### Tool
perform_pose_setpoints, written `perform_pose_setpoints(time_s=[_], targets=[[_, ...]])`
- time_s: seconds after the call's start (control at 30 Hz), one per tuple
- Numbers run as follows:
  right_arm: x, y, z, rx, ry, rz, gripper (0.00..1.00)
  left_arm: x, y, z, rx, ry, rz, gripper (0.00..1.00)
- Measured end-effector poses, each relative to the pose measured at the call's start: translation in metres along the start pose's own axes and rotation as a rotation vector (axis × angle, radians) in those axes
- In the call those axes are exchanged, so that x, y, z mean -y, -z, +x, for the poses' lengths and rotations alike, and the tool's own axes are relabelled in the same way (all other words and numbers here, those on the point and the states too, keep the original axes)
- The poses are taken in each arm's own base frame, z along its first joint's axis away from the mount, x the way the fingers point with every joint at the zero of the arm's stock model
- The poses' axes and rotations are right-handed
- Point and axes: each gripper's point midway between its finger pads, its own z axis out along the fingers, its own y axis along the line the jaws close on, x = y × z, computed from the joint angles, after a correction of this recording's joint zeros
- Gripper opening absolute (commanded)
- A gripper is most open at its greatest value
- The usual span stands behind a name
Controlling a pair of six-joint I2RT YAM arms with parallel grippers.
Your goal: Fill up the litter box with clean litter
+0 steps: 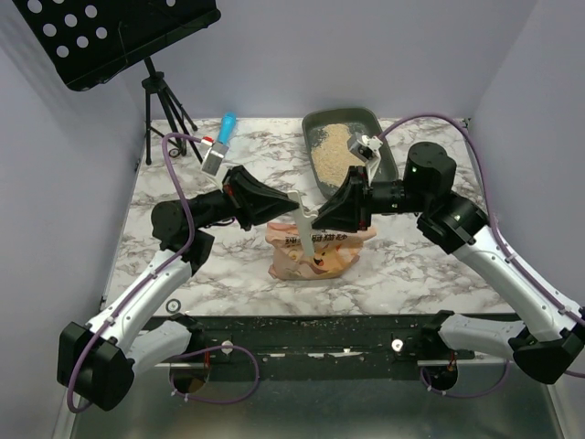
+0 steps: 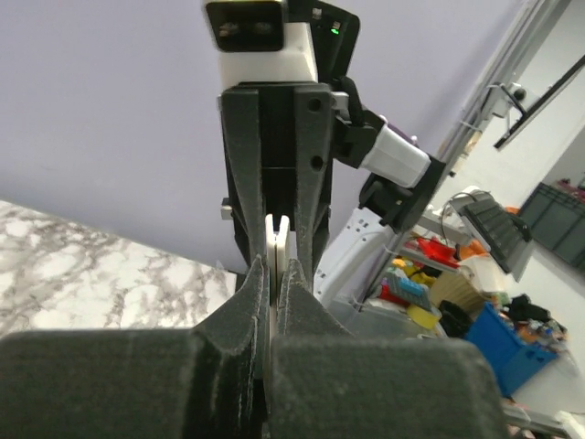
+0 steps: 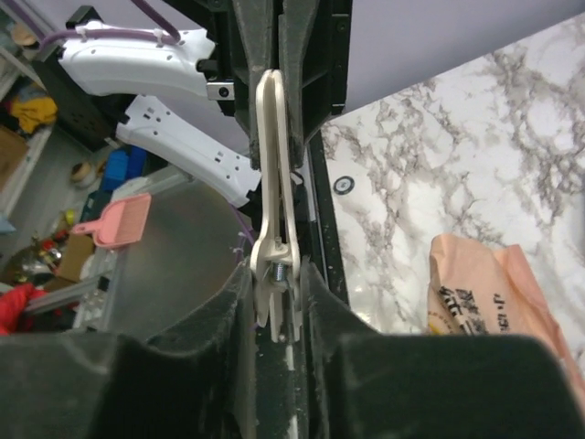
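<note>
The dark litter box (image 1: pixel 388 137) lies at the back of the table with clean litter (image 1: pixel 334 151) heaped in it. The orange bag (image 1: pixel 315 256) sits mid-table, also seen in the right wrist view (image 3: pixel 494 293). Above it, a long white bag clip (image 1: pixel 302 219) hangs between both grippers. My left gripper (image 1: pixel 291 208) is shut on one thin end of the clip (image 2: pixel 277 238). My right gripper (image 1: pixel 317 219) grips the sprung hinge end of the clip (image 3: pixel 272 165), its fingers (image 3: pixel 315 302) pressed against both sides.
A metal scoop with a blue handle (image 1: pixel 219 146) lies at the back left. A tripod stand (image 1: pixel 160 101) rises at the far left corner. Litter grains dot the black strip (image 1: pixel 302 325) at the near edge.
</note>
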Motion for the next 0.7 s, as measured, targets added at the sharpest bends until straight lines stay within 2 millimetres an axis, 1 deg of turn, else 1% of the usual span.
perform_pose_setpoints(time_s=[0.03, 0.07, 0.1, 0.17, 0.2, 0.27, 0.43, 0.6, 0.63, 0.7], targets=[[0.000, -0.001, 0.000, -0.001, 0.001, -0.004, 0.00, 0.000, 0.000, 0.000, 0.000, 0.000, 0.000, 0.13], [0.001, -0.001, 0.001, -0.004, 0.000, -0.006, 0.00, 0.000, 0.000, 0.001, -0.004, 0.006, 0.000, 0.31], [0.002, -0.002, 0.001, -0.005, -0.004, -0.003, 0.00, -0.001, 0.000, 0.001, -0.005, 0.010, -0.002, 0.53], [0.004, -0.002, 0.001, -0.002, -0.005, 0.009, 0.00, -0.003, 0.001, 0.000, -0.007, 0.010, -0.010, 0.77], [0.006, -0.001, 0.001, 0.003, -0.005, 0.026, 0.00, -0.004, 0.000, 0.001, -0.010, 0.013, -0.014, 0.83], [0.010, 0.001, 0.001, 0.008, -0.005, 0.058, 0.00, -0.007, 0.000, 0.002, -0.024, 0.007, -0.030, 0.88], [0.016, 0.014, -0.002, 0.029, 0.027, 0.171, 0.00, -0.021, 0.007, 0.007, -0.077, -0.066, -0.153, 0.89], [0.023, 0.034, -0.010, 0.035, 0.082, 0.304, 0.00, -0.027, 0.022, 0.002, -0.105, -0.229, -0.292, 0.89], [0.024, 0.039, -0.011, 0.034, 0.099, 0.329, 0.00, -0.030, 0.026, 0.001, -0.112, -0.253, -0.322, 0.89], [0.027, 0.048, -0.010, 0.021, 0.125, 0.379, 0.00, -0.043, 0.034, 0.005, -0.138, -0.278, -0.398, 0.89]])
